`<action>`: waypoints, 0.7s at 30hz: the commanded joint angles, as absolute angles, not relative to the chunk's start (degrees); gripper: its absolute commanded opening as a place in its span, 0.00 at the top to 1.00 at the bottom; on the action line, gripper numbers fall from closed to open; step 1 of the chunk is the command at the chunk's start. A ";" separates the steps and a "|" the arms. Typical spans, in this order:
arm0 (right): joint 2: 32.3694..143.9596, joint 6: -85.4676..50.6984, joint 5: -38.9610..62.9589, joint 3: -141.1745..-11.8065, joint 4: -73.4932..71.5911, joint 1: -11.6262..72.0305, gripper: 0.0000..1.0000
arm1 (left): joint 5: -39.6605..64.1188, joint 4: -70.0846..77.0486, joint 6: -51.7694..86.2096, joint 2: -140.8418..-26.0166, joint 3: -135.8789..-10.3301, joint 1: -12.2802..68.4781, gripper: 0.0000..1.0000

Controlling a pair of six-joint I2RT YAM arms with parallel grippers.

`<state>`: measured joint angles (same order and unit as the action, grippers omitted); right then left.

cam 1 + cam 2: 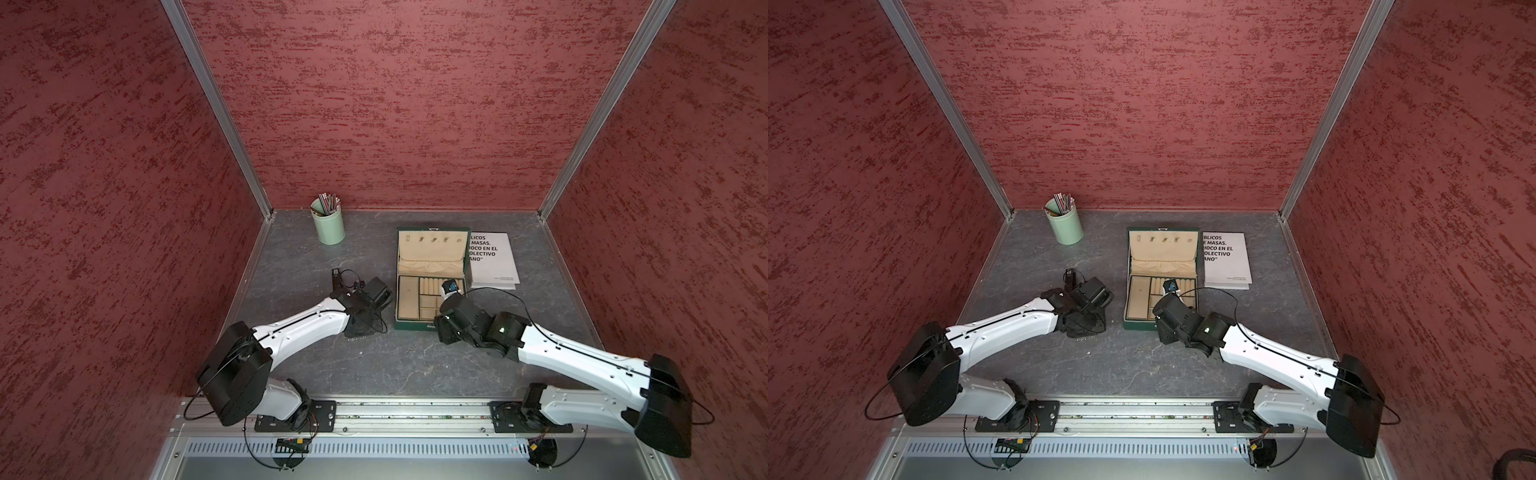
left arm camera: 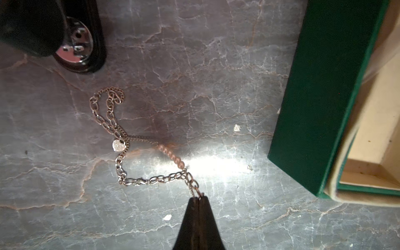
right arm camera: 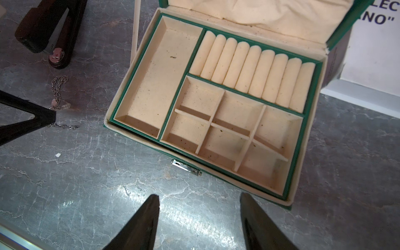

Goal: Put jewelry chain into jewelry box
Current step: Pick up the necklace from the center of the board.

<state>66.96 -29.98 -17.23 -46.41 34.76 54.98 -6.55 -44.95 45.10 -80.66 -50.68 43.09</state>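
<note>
The jewelry chain lies in loose loops on the grey marble table, with a small heart charm on it. My left gripper is shut on one end link of it, low over the table. The right wrist view also shows the chain beside the left fingers. The jewelry box stands open to the right of the chain; its dark green side wall is close by. Its cream compartments hold nothing. My right gripper is open and holds nothing, just in front of the box's front wall.
A black stapler-like object lies on the table just beyond the chain. A mint-green pencil cup stands at the back left. A white printed booklet lies against the box's right side. Red walls enclose three sides.
</note>
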 commanded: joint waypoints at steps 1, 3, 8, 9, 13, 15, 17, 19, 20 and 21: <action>65.47 -30.31 -19.31 -46.40 35.02 55.28 0.37 | -7.60 -45.61 43.81 -77.27 -53.36 43.85 1.00; 64.78 -30.04 -19.34 -46.41 34.94 55.25 0.37 | -8.02 -45.35 43.33 -74.72 -54.36 44.24 1.00; 60.96 -28.25 -19.33 -45.67 33.00 55.23 0.36 | -8.39 -43.66 40.84 -66.10 -56.45 44.52 1.00; 60.30 -27.76 -19.23 -45.46 32.48 55.23 0.36 | -8.31 -43.48 40.20 -65.07 -57.00 44.51 1.00; 57.39 -25.10 -18.12 -43.96 28.58 55.28 0.35 | -7.93 -44.19 37.33 -63.87 -60.11 44.56 1.00; 54.42 -22.93 -16.95 -41.20 23.41 55.24 0.35 | -7.83 -44.74 35.95 -63.61 -61.73 44.56 1.00; 51.27 -21.43 -16.54 -38.41 19.02 55.28 0.35 | -7.18 -44.90 34.50 -63.14 -63.14 44.51 1.00; 48.68 -19.56 -15.56 -36.40 15.04 55.24 0.33 | -6.09 -44.79 33.14 -62.64 -64.36 44.63 1.00; 47.80 -18.66 -14.59 -35.84 13.55 55.22 0.31 | -5.43 -44.70 32.40 -62.32 -65.01 44.65 1.00; 46.87 -17.81 -13.65 -35.33 12.26 55.28 0.30 | -4.89 -44.65 31.79 -62.07 -65.56 44.71 1.00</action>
<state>49.12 -21.69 -16.29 -36.42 21.02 54.98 -6.44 -45.01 35.46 -63.77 -63.42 44.36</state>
